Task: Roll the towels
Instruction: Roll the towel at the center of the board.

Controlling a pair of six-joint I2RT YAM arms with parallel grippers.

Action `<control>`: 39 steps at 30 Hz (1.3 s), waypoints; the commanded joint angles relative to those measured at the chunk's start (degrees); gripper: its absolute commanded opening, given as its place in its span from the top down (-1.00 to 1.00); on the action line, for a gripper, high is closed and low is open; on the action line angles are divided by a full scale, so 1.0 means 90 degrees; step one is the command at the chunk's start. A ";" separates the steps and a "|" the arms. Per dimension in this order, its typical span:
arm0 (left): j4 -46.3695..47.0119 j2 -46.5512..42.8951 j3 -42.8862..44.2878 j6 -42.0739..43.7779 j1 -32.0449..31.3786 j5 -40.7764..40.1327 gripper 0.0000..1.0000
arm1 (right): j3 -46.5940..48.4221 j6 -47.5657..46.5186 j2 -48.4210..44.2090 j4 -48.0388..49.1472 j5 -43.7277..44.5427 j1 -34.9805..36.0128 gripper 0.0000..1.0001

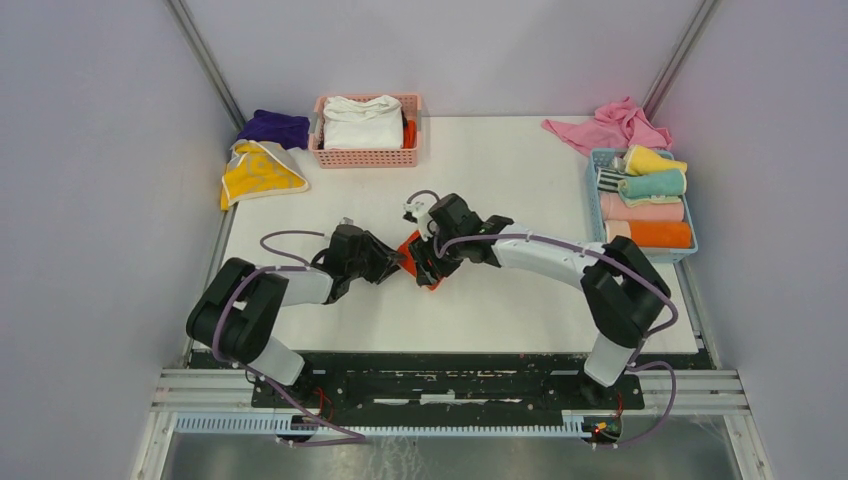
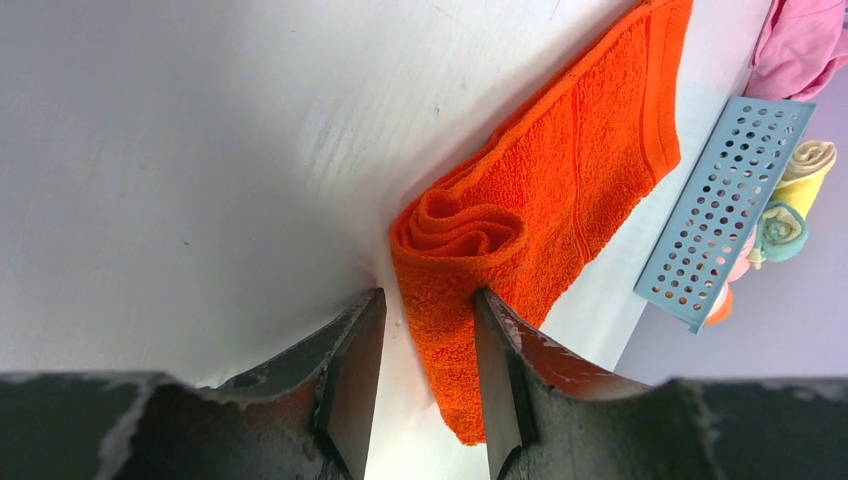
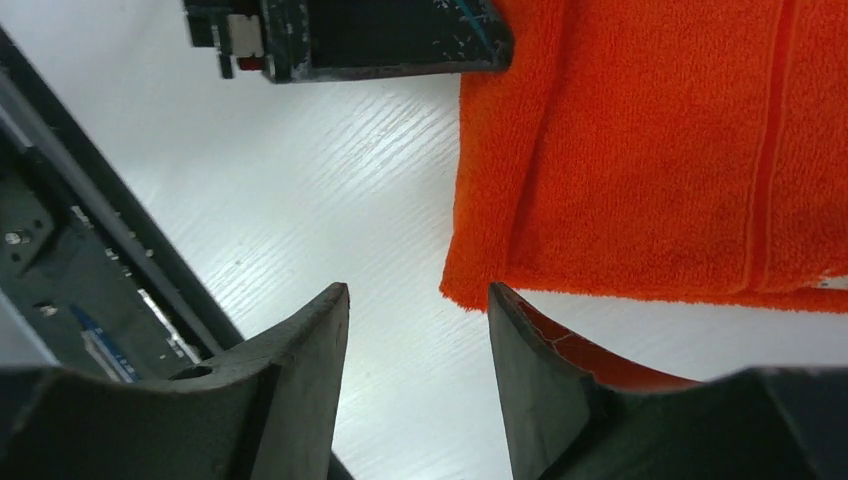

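1. The orange towel (image 2: 560, 180) is sat around the middle of the table (image 1: 520, 180), slightly toward the near edge, right between the two hands. From overhead it's mostly hidden by them.
2. In the left wrist view, one end is seen curled into a loose roll. The rest is laid flat as a long strip running away from the roll, roughly toward the blue basket (image 2: 720, 210). So the long axis is laid across the table, with the roll end on the left arm's side.
3. The left hand (image 2: 425, 390) is held part open at the rolled end. The towel's edge is seen in the gap, up against one finger, with bare table showing by the other, so nothing is clamped.
4. The right hand (image 3: 420, 380) is spread apart with nothing in it. The towel's corner is seen just past its fingertips.
5. Lots of bare table is seen beyond the towel toward the pink basket (image 1: 365, 157), and off to the right before the blue basket, which is packed with rolled towels (image 1: 652, 186).
6. A yellow towel (image 1: 258, 172) and a purple towel (image 1: 274, 127) are parked at the far left corner, and a pink cloth (image 1: 610, 126) at the far right, all well apart from the hands.
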 commanded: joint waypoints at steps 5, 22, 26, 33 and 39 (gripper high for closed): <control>-0.0924 0.0402 -0.0176 0.0043 0.0014 -0.0396 0.05 | 0.0476 -0.0546 0.0867 0.0333 0.0802 0.0160 -0.15; -0.0707 0.0126 -0.0109 0.0105 0.0103 -0.0014 -0.06 | 0.0373 0.1220 0.2072 0.1414 -0.3649 -0.1227 0.85; -0.0634 0.0187 0.0001 0.0163 0.0149 0.0067 -0.08 | 0.0310 0.1751 0.2389 0.1673 -0.4057 -0.1434 0.90; -0.0774 0.0700 0.0403 0.0330 0.0149 -0.0056 -0.02 | 0.0466 0.1467 0.2451 0.0865 -0.3399 -0.1551 0.72; -0.0859 0.1059 0.0352 0.0150 0.0143 -0.0128 0.20 | 0.0355 0.0678 0.1351 0.0102 -0.1794 -0.1325 0.24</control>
